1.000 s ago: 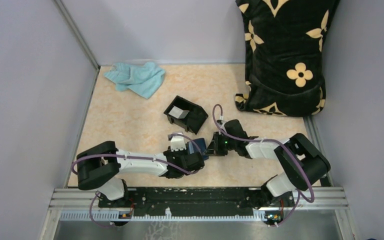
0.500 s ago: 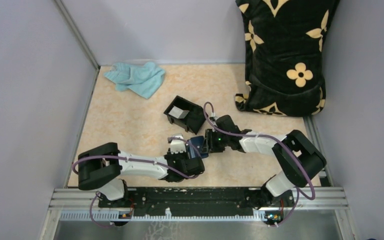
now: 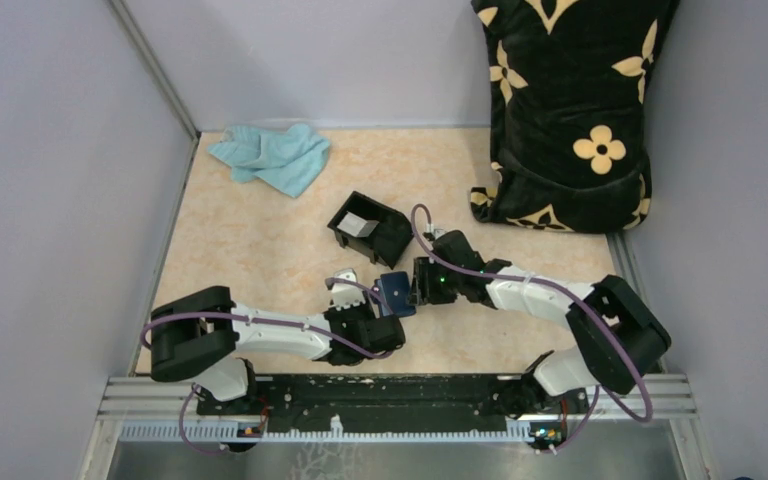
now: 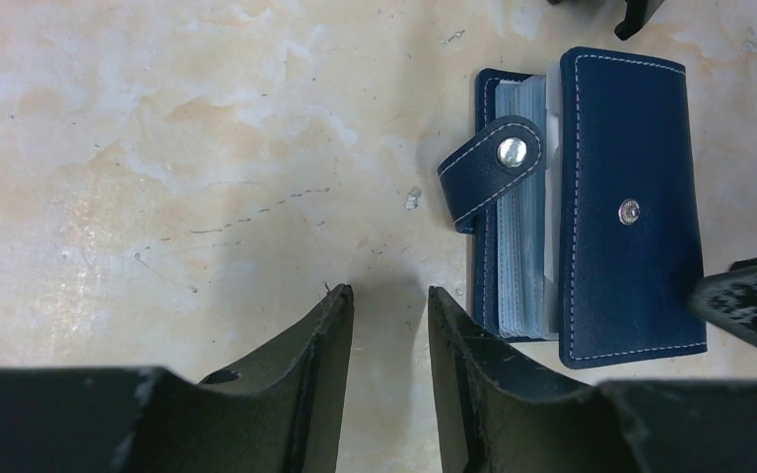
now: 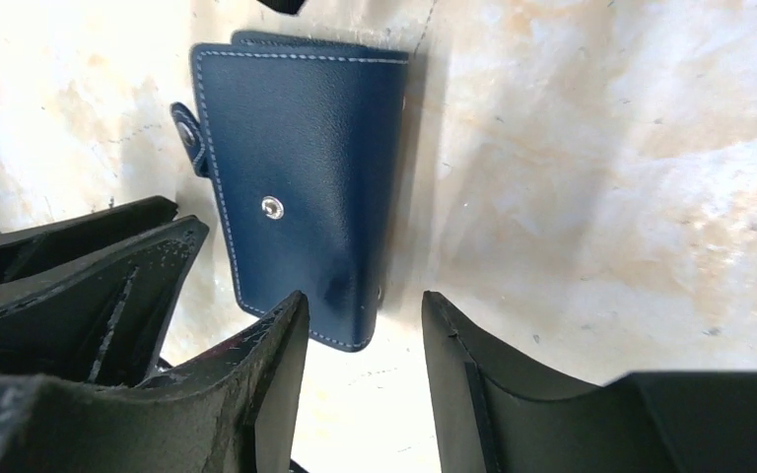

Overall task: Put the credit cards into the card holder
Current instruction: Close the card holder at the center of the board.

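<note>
Table [image 3: 260,250]: beige, marbled, w/ faint scuffs and specks in the wrist views. Plain pale grey walls [image 3: 60,150] on left, back and right. Metal rail [image 3: 400,395] along near edge, arm bases on it. Teal cloth [image 3: 272,157] crumpled at far left corner. Black fabric [image 3: 570,110] w/ cream flowers stands at far right, against back wall.

Black box [image 3: 372,229], open-topped, sits mid-table, a bit beyond both grippers; one pale card [image 3: 360,226] lies inside, tilted. No other cards can be made out.

Wallet [image 4: 601,207], navy, lies flat on table between the two grippers, near side of box. Covers folded together but tab loose: tab's silver snap [image 4: 512,151] rests over clear sleeves, apart from its mate on the cover. Sleeves show betw. covers; a pale strip at their edge, can't tell if it's a card.

L gripper [image 4: 386,296]: jaws part-open, narrow gap, nothing in it, bare table underneath. Just left of wallet, not touching it.

R gripper [image 5: 365,301]: jaws released, medium gap, not clamping anything. Wallet's near corner sits under the gap, one finger [image 5: 266,345] overlapping wallet's edge; contact can't be told. In top view it's right beside wallet [image 3: 396,292], facing L gripper [image 3: 345,290].
</note>
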Controlling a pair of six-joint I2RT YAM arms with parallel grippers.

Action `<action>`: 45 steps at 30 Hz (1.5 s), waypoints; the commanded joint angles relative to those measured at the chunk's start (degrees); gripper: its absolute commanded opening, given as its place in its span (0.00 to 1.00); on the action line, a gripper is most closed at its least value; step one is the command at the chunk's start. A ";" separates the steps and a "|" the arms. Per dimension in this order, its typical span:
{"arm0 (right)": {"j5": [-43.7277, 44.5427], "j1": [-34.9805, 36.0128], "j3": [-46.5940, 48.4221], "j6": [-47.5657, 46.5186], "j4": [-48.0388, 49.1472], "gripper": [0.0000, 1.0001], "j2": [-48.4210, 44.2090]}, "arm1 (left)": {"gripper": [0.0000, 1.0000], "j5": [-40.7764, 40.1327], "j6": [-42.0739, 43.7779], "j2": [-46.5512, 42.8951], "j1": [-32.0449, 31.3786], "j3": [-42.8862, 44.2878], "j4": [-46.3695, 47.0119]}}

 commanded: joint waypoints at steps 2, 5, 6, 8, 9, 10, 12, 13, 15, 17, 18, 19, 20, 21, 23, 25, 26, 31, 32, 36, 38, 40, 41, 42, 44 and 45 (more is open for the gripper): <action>7.83 0.29 0.96 -0.66 -0.37 0.46 -8.11 | 0.43 17.66 -5.90 6.54 -0.57 -4.86 -9.33; 10.05 0.03 1.69 -0.91 -0.94 0.43 -7.56 | 0.43 17.64 -6.75 6.51 -0.56 -5.48 -8.55; 10.52 -0.06 2.12 -1.13 -1.14 0.42 -6.36 | 0.43 17.52 -6.91 6.37 -0.58 -5.63 -8.34; 10.34 -0.17 2.83 -1.42 -0.79 0.36 -3.86 | 0.43 17.40 -7.40 6.10 -0.43 -5.97 -7.89; 9.99 -0.17 2.88 -1.38 -0.10 0.34 -2.78 | 0.43 17.39 -7.47 6.11 -0.42 -6.04 -7.65; 9.81 -0.17 2.83 -1.33 0.65 0.31 -1.78 | 0.43 17.39 -7.43 6.10 -0.39 -6.11 -7.36; 8.98 -0.17 2.65 -0.85 2.53 0.25 -0.11 | 0.44 17.70 -7.41 6.66 -0.19 -6.07 -6.92; 8.59 -0.17 2.55 -0.65 3.46 0.23 0.59 | 0.44 17.75 -7.49 6.93 -0.09 -6.05 -6.82; 7.72 -0.13 2.53 -0.35 4.78 0.21 1.70 | 0.44 18.05 -7.67 7.40 0.00 -6.25 -6.46; 7.25 -0.18 2.70 0.01 5.49 0.20 2.12 | 0.44 18.39 -7.72 7.69 0.08 -6.74 -5.89; 7.14 -0.17 2.71 0.22 5.69 0.20 2.01 | 0.44 18.52 -7.83 7.68 0.10 -6.98 -5.51; 7.23 -0.17 2.77 0.35 5.64 0.20 1.85 | 0.44 18.61 -7.99 7.72 0.11 -7.27 -5.27; 7.40 -0.17 2.79 0.43 5.53 0.20 1.49 | 0.44 18.67 -8.13 7.56 0.11 -7.49 -5.04; 7.58 -0.17 2.72 0.54 5.34 0.20 1.00 | 0.45 18.65 -8.17 7.46 0.26 -7.71 -4.90; 7.95 -0.16 2.33 0.99 5.35 0.22 -0.28 | 0.45 18.60 -8.20 7.22 0.42 -8.04 -4.52; 7.85 -0.17 2.15 1.33 5.56 0.25 -1.45 | 0.45 18.62 -8.06 7.19 0.70 -8.24 -4.19; 7.56 -0.17 2.24 1.48 5.58 0.27 -1.55 | 0.45 18.61 -7.97 7.26 0.79 -8.32 -3.99; 6.63 0.15 2.71 1.65 5.96 0.32 -0.46 | 0.45 19.08 -7.65 7.49 1.14 -8.83 -2.41; 6.54 0.25 2.71 1.66 6.05 0.32 -0.16 | 0.45 19.14 -7.51 7.64 1.24 -8.97 -2.08; 6.60 1.30 2.62 1.73 6.69 0.32 1.63 | 0.45 19.65 -7.30 8.19 1.54 -9.26 -0.96; 6.73 2.03 2.62 1.89 7.02 0.32 2.46 | 0.45 19.80 -7.21 8.25 1.68 -9.46 -0.56; 6.94 2.70 2.70 2.15 7.42 0.32 3.32 | 0.45 19.81 -7.18 8.25 1.74 -9.54 -0.36; 7.07 2.94 2.77 2.17 7.54 0.32 3.79 | 0.45 19.86 -7.12 8.24 1.85 -9.56 -0.28; 7.38 3.20 2.91 2.19 7.47 0.32 4.33 | 0.45 19.97 -7.08 8.25 1.96 -9.56 -0.19; 8.00 3.67 3.28 2.16 7.11 0.32 5.34 | 0.46 19.92 -7.08 8.20 2.08 -9.56 -0.32; 8.57 3.81 3.39 2.24 6.89 0.32 5.79 | 0.46 19.83 -7.11 8.10 2.17 -9.48 -0.53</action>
